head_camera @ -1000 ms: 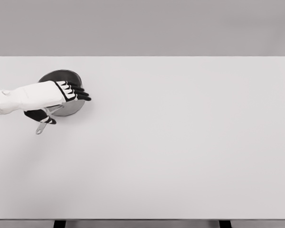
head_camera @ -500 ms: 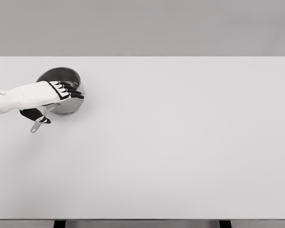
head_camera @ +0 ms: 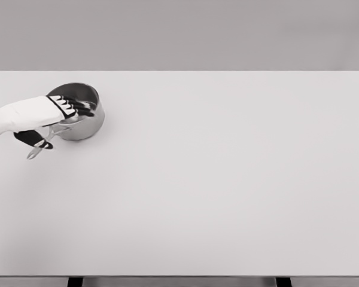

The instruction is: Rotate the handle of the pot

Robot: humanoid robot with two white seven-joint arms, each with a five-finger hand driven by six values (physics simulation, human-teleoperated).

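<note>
— Where's the pot (head_camera: 84, 119) from where you stand?

— Far left of the white table (head_camera: 227, 179), toward the back edge. Its handle (head_camera: 40, 145) sticks out at about seven o'clock from the bowl, the tip pointing at the near-left corner.

— And the arm?

— Only the left hand (head_camera: 45, 113) shows, coming in from nine o'clock. It lies across the rim, dark fingers (head_camera: 78, 106) stretched flat over the pot's mouth, thumb (head_camera: 33, 139) tucked below beside the handle's root. Whether the thumb really pinches the handle or just rests against it, I cannot tell; the palm covers that spot.

— How would that pot handle, you reckon?

— Looks like steel: stiff, smooth, probably slippery on that tabletop and not very heavy when empty. I'd guess it slides or spins before it tips. The long thin handle is the place to push or grip, out toward the tip for leverage.

— Anything else you can't make out?

— The near-left rim is hidden under the hand, the arm is cut off at the edge, and the right arm isn't visible at all.
</note>
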